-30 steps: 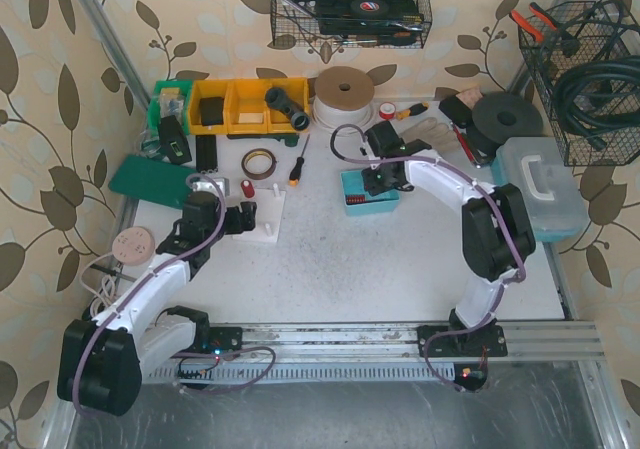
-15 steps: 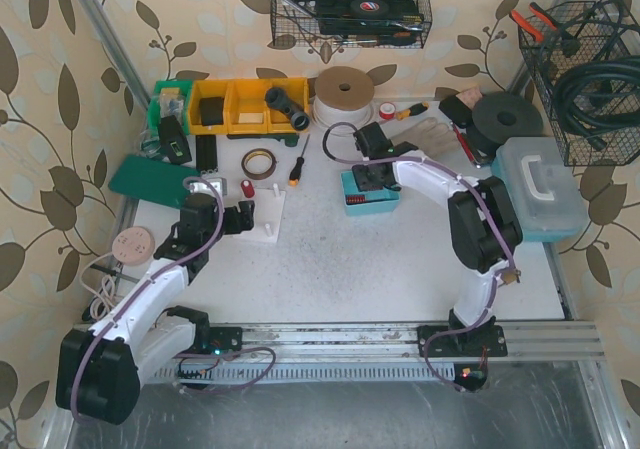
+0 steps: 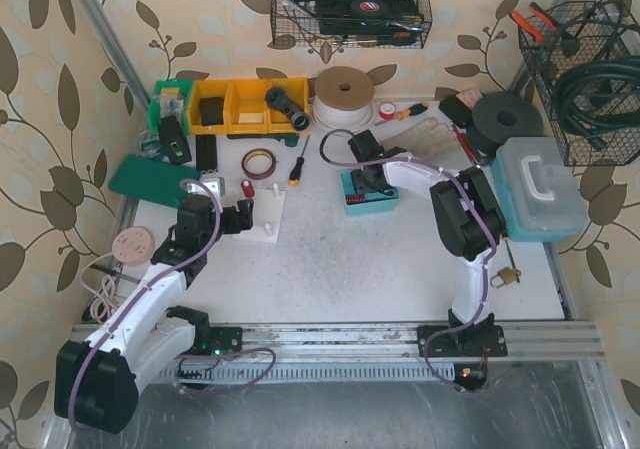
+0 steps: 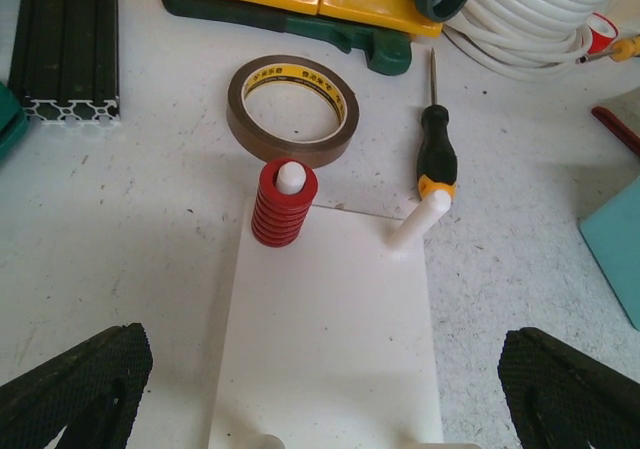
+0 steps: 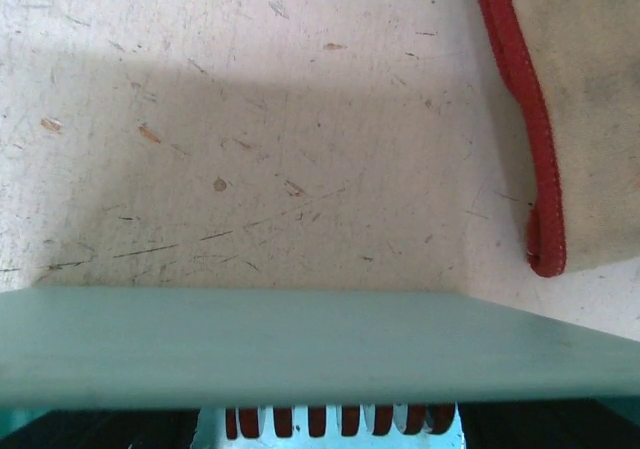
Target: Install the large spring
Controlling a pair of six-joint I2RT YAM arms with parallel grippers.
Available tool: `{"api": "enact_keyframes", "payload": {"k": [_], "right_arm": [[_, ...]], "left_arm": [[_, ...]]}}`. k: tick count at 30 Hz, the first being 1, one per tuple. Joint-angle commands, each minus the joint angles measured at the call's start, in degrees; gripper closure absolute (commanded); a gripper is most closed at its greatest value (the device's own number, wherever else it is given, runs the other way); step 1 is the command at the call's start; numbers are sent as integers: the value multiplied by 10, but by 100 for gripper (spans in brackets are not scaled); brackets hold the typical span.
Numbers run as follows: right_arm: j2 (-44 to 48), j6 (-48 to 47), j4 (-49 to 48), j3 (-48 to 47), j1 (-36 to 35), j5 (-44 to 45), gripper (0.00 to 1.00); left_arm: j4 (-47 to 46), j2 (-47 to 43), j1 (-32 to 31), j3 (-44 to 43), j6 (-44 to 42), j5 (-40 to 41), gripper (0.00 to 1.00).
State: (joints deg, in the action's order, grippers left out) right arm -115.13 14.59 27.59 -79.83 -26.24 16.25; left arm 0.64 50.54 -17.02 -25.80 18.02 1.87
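Wide apart stand the jaws of the left gripper, its black pads in the bottom corners of the left wrist view and holding nothing. The right gripper hangs over the teal box; its jaws are partly open and not closed on anything.

Compared with a second ago, the right arm's elbow has swung in toward the middle of the top view and its wrist has shifted slightly left over the box. This uncovers a small padlock at right and more of the blue case. The left arm has barely moved.

A scuffed white table sits inside a metal frame, with leaf-patterned walls, wire baskets, yellow bins, a tape roll and a screwdriver.

One pegged red spring sits upright on the upper-left peg of the white plate, ahead of the left pads and well clear of them. A boxed red spring shows as coils at the bottom centre of the right wrist view, just under the box's teal wall and close beneath that gripper. Which of the two is the large one cannot be told.
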Motion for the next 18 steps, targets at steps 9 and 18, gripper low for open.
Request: {"api": "enact_keyframes", "payload": {"k": [9,18], "right_arm": [[-20,32,-18,-3,-4,-14,35],[-25,14,-42,6,-4,-9,52]], "left_arm": [[8,-32,-7,0,-9,29,3],[9,-33,-7,1,-8,37,3]]}}
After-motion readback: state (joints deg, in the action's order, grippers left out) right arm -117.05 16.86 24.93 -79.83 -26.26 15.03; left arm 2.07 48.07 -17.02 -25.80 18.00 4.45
